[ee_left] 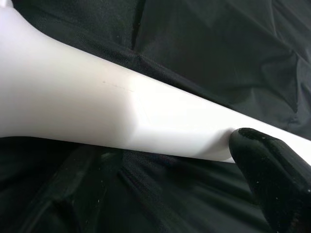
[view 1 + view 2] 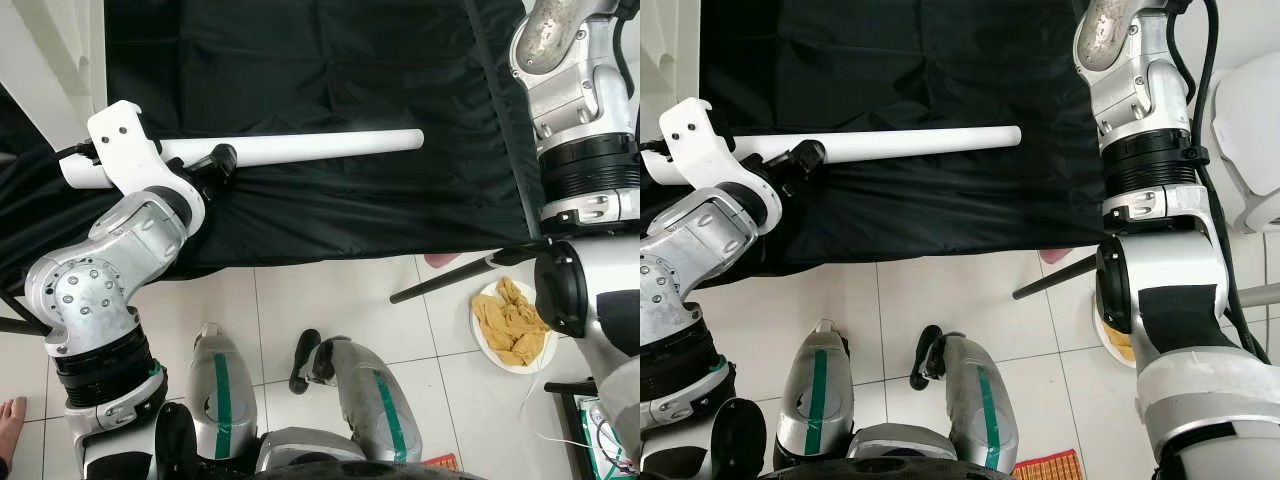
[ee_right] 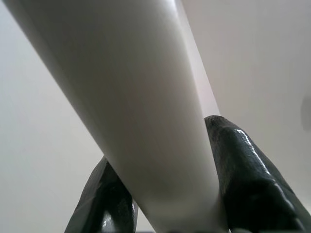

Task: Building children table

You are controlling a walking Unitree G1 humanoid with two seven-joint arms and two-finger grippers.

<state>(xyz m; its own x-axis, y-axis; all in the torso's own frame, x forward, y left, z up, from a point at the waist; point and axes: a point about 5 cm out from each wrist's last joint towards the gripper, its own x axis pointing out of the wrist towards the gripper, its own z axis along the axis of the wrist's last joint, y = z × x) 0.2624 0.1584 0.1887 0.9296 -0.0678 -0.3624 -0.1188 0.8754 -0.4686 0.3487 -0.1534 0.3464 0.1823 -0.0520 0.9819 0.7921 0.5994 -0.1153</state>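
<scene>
The left gripper (image 2: pixel 215 165) is open at the 9 o'clock end of a white leg on the black cloth (image 2: pixel 330 60). The left wrist view shows one finger (image 1: pixel 272 170) against the leg. The right wrist view shows what the head views leave unclear: the right gripper (image 3: pixel 165 194) clenched around a second leg (image 3: pixel 126 97).
</scene>
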